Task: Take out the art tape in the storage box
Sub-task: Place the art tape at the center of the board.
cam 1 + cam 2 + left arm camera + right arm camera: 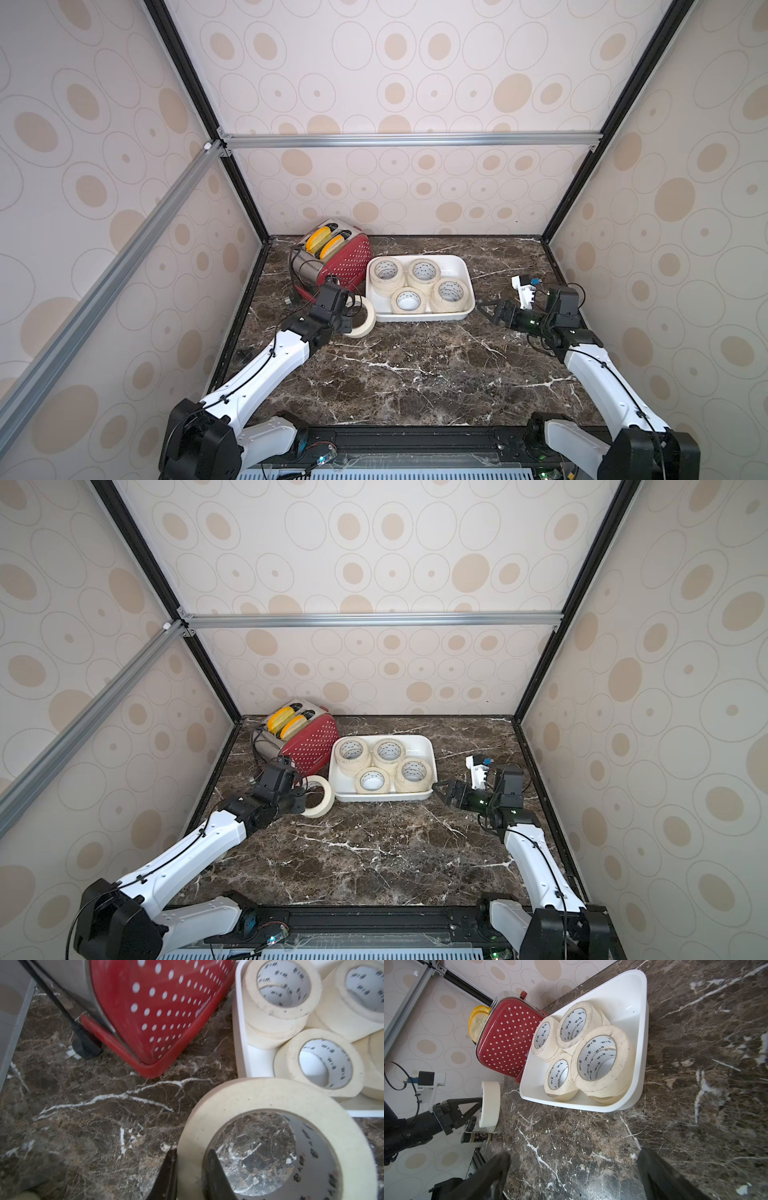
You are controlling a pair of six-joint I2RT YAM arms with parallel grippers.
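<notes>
Rolls (pixel 411 277) in the box (pixel 455 268) lie just in front of the wide-open right end effector (pixel 484 311), while the left end effector (pixel 191 1154) clamps one roll (pixel 259 1095) on edge outside.

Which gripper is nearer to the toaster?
Left. The left gripper, shut on a tape roll, sits close in front of the toaster; the right gripper, open, is beyond the white box.

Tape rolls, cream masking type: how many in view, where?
5 clearly. One cream masking-tape roll is held on edge outside the white rectangular storage box, pinched by the left gripper. Four top stacks inside: back-left, back-right, front-left, front-right. Lower rolls partly hidden.
</notes>
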